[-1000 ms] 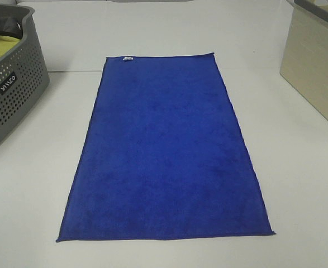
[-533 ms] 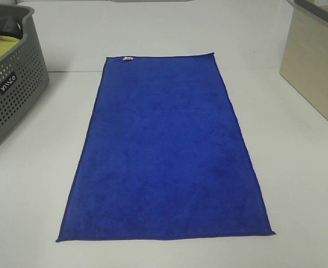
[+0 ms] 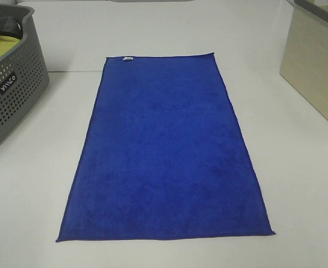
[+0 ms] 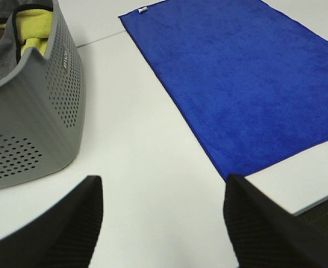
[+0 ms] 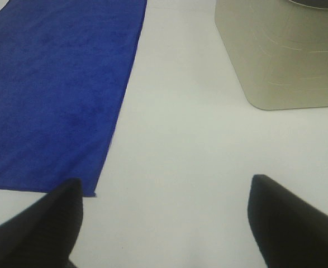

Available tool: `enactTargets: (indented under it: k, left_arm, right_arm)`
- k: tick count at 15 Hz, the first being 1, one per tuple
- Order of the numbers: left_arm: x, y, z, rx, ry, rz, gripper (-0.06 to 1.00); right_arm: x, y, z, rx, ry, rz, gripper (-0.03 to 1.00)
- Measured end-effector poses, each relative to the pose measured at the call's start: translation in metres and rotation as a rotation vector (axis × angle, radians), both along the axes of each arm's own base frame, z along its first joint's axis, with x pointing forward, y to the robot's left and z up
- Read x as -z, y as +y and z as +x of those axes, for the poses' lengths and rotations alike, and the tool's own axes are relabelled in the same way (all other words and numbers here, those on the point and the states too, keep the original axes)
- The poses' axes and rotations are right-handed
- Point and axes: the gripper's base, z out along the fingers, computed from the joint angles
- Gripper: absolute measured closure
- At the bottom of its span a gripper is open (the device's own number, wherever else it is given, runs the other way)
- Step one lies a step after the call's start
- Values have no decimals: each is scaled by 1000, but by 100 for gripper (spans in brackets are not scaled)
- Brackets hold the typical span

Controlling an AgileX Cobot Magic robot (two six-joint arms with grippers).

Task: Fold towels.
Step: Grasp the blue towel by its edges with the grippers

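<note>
Left claw (image 4: 162, 187) and right claw (image 5: 165, 183) hang spread and empty over the white surface (image 3: 303, 184), near the royal-blue plush microfibre towel (image 3: 166, 151) lying flat, unfolded. Folding seemingly starts with pinching both near corners.

Plush matt towel (image 3: 166, 151); perforated (probably plastic) grey basket (image 3: 13, 95)

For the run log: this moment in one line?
towel: flat, unfolded | left gripper: open, empty | right gripper: open, empty | fold: not started

White table (image 3: 29, 195); grey basket (image 3: 18, 95); perhaps beige bin (image 3: 314, 72)
</note>
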Motion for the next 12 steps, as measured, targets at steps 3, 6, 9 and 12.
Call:
enactTargets:
  k: [3,6,9,12]
  left_arm:
    - [0,0,0,0,0,0,34]
    - [0,0,0,0,0,0,34]
    - [0,0,0,0,0,0,34]
    - [0,0,0,0,0,0,34]
  right_arm:
    - [0,0,0,0,0,0,20]
    - [0,0,0,0,0,0,20]
    - [0,0,0,0,0,0,20]
    - [0,0,0,0,0,0,20]
